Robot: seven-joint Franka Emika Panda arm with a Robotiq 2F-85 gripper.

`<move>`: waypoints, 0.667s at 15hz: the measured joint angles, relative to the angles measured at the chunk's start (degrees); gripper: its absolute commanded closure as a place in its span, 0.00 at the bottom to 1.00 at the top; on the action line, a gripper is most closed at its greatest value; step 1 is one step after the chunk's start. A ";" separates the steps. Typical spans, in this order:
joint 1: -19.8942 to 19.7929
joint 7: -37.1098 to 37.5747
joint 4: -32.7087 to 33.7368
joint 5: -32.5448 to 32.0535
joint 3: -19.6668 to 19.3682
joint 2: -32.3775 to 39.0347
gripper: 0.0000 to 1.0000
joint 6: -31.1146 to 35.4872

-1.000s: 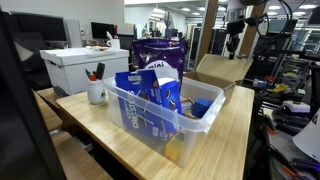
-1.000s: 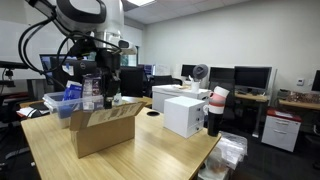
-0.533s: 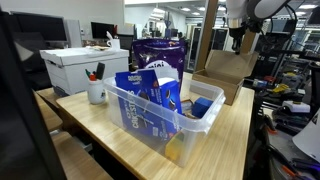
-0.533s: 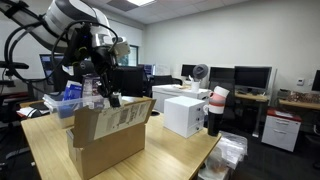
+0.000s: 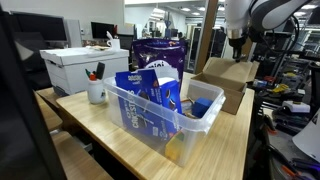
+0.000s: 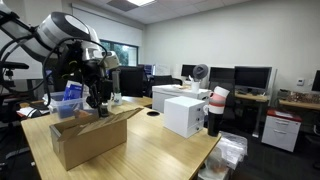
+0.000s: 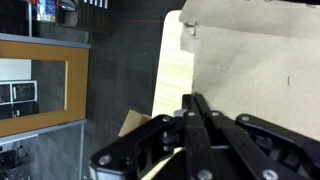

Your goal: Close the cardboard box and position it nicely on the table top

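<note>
Hanging at cardboard box (image 7: 250, 60) edge | gripper (image 7: 196, 100) fingers pressed together

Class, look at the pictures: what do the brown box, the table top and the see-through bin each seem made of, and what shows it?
Cardboard box: brown cardboard, matt; thin folding flaps.
Table top: probably wood, pale, grain lines, slight sheen.
Clear bin: likely plastic, glossy; snack packs show through its walls.

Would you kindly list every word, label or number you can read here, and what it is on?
"OREO", likely, in white on the blue snack pack in the clear bin.
Purple bag: white print, too blurred to read.
Cardboard box: no print legible.
</note>
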 measured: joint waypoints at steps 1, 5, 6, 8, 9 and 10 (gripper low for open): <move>0.06 2.10 0.09 -2.00 0.20 -0.20 0.96 0.00; 0.07 6.74 0.80 -6.94 0.31 -1.06 0.98 -0.04; 0.08 7.60 0.97 -7.42 0.31 -1.33 0.71 -0.08; 0.25 8.03 1.32 -5.13 -0.32 -1.78 0.60 -0.09; 0.29 7.56 1.66 -3.08 -1.02 -1.77 0.53 -0.07; 0.30 6.04 2.08 -0.64 -1.96 -1.72 0.46 -0.05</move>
